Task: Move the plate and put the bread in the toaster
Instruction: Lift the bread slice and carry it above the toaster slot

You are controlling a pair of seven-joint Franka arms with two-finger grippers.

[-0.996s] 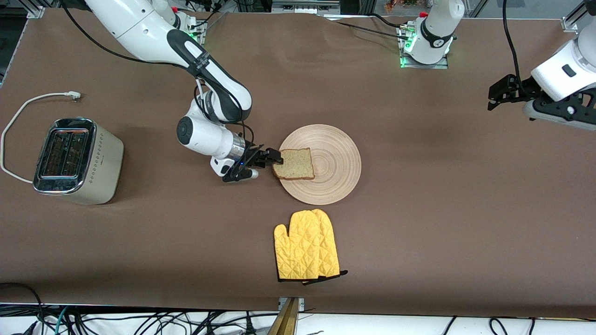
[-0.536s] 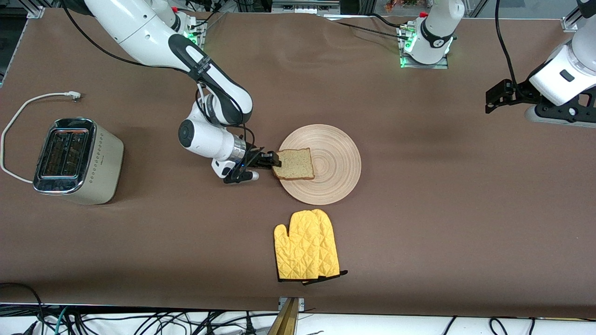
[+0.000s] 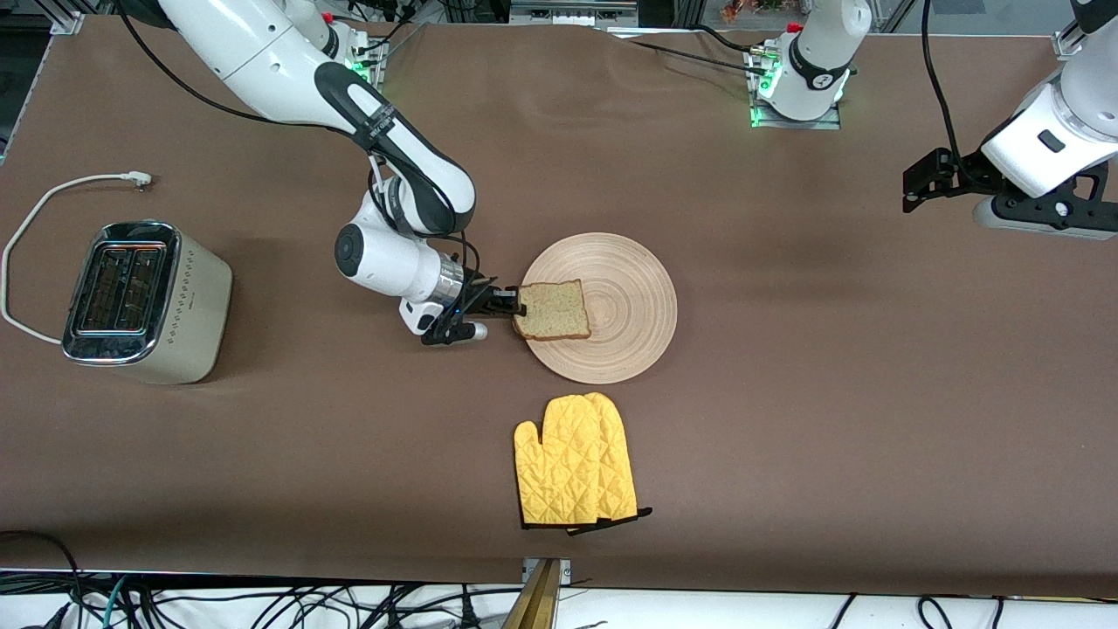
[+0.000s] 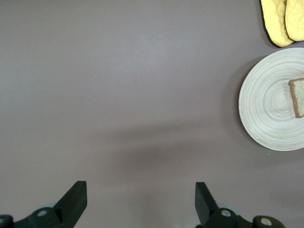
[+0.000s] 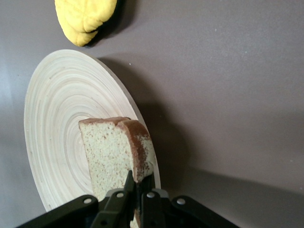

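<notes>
The bread is pinched at its crust edge by the right gripper, over the plate. The left gripper, jaws spread, is held above bare surface.

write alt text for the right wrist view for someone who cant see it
The right gripper is shut on the crust edge of the bread, a speckled slice tilted up over the rim of the round wooden plate. A yellow oven mitt lies on the brown table near the plate.
</notes>
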